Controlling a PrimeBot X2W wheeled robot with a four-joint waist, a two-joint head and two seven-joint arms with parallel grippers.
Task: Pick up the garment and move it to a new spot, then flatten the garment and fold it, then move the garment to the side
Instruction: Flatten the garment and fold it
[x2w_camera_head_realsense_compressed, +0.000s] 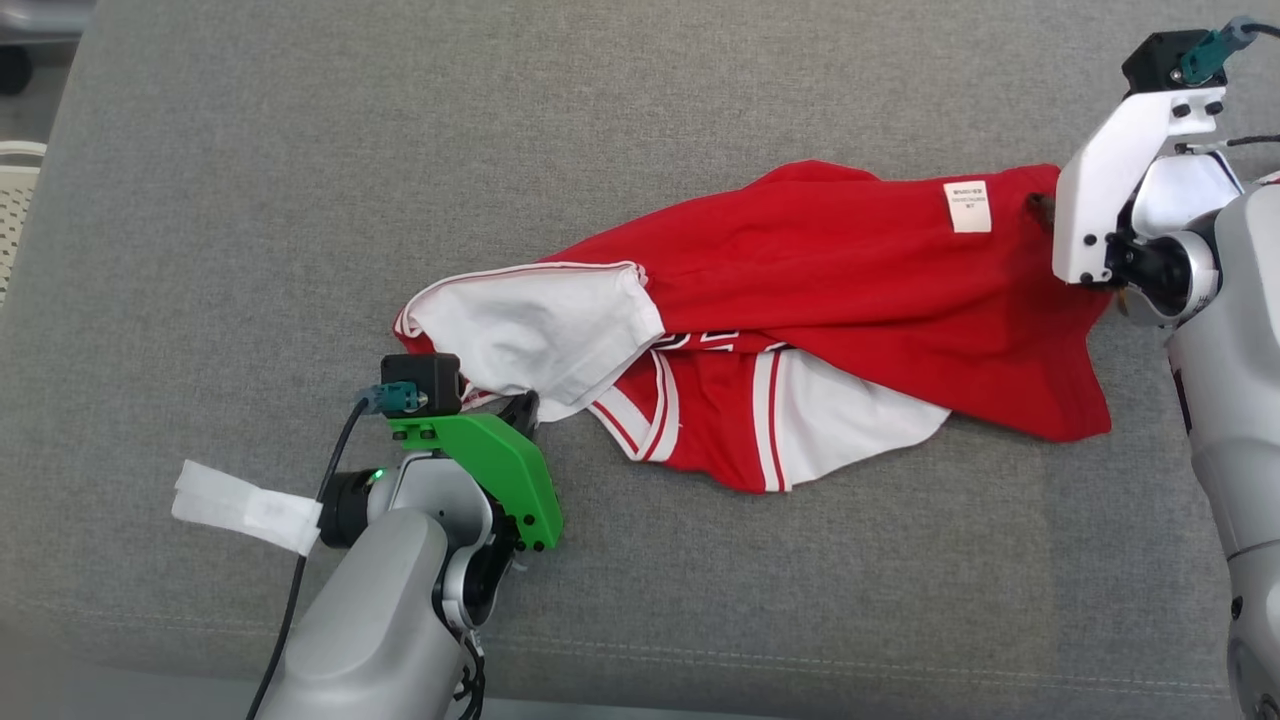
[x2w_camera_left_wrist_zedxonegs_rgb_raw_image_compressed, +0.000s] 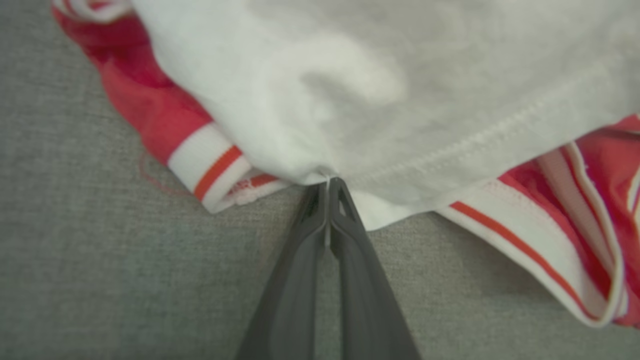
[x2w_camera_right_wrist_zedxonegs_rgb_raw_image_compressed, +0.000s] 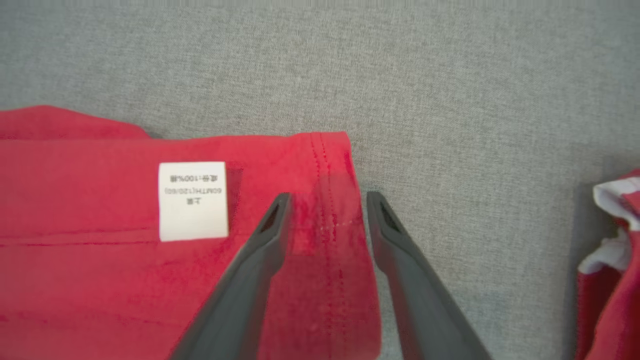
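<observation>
A red and white garment (x2w_camera_head_realsense_compressed: 800, 300) lies crumpled across the grey cushion (x2w_camera_head_realsense_compressed: 300, 200), white sleeve (x2w_camera_head_realsense_compressed: 530, 325) to the left, red hem to the right. At the sleeve's near edge my left gripper (x2w_camera_head_realsense_compressed: 525, 405) is shut; in the left wrist view its tips (x2w_camera_left_wrist_zedxonegs_rgb_raw_image_compressed: 328, 182) pinch the white hem (x2w_camera_left_wrist_zedxonegs_rgb_raw_image_compressed: 400, 165). My right gripper (x2w_camera_right_wrist_zedxonegs_rgb_raw_image_compressed: 327, 200) is open at the garment's far right corner (x2w_camera_right_wrist_zedxonegs_rgb_raw_image_compressed: 330, 165), one finger over the red cloth and the other just off its edge on the cushion. A white care label (x2w_camera_right_wrist_zedxonegs_rgb_raw_image_compressed: 193, 200) lies left of it.
Grey cushion fabric (x2w_camera_right_wrist_zedxonegs_rgb_raw_image_compressed: 450, 75) stretches all around the garment, with a stitched seam (x2w_camera_head_realsense_compressed: 800, 655) along the front edge. A white slatted object (x2w_camera_head_realsense_compressed: 15, 200) sits past the cushion's left edge. Another bit of red and white cloth (x2w_camera_right_wrist_zedxonegs_rgb_raw_image_compressed: 612, 250) shows at the right of the right wrist view.
</observation>
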